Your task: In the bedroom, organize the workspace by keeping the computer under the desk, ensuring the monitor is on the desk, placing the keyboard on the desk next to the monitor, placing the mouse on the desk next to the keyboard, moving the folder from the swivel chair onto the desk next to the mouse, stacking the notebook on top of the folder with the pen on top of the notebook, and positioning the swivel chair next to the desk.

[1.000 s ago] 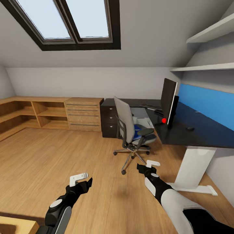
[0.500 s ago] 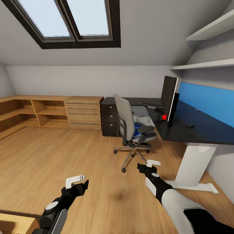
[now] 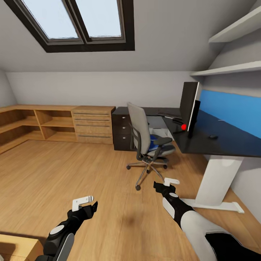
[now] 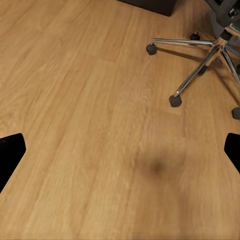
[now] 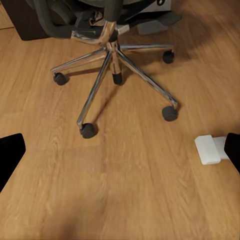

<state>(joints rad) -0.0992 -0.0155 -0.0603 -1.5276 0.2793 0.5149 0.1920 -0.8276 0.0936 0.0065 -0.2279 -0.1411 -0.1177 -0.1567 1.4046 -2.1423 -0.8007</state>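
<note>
Your left gripper [image 3: 87,203] has its fingers spread with nothing between them; in the left wrist view the two dark fingertips [image 4: 10,155] sit at opposite edges over bare wooden floor [image 4: 100,125]. Behind it the black forearm runs down to the lower left corner of the head view, held low and pointing forward.

Your right gripper [image 3: 165,185] is likewise parted and empty; the right wrist view shows its fingertips [image 5: 9,155] wide apart above the floor, with the white foot of the desk leg [image 5: 210,149] near one of them. That arm reaches forward from the lower right of the head view, its white upper shell bending at the elbow into a black wrist.

Ahead of both grippers, at the centre of the head view, stands the swivel chair [image 3: 145,139], its grey back turned toward you and its chrome base [image 5: 112,65] on castors. The blue folder [image 3: 154,143] lies on its seat. The desk [image 3: 217,143] fills the right side, with the monitor [image 3: 189,103] upright on it, seen nearly edge-on, and the mouse [image 3: 213,136] just beyond on the black top. The keyboard [image 3: 169,116] lies on the far wing of the desk, behind the chair. A wooden dresser [image 3: 92,125] lines the far wall at left.
</note>
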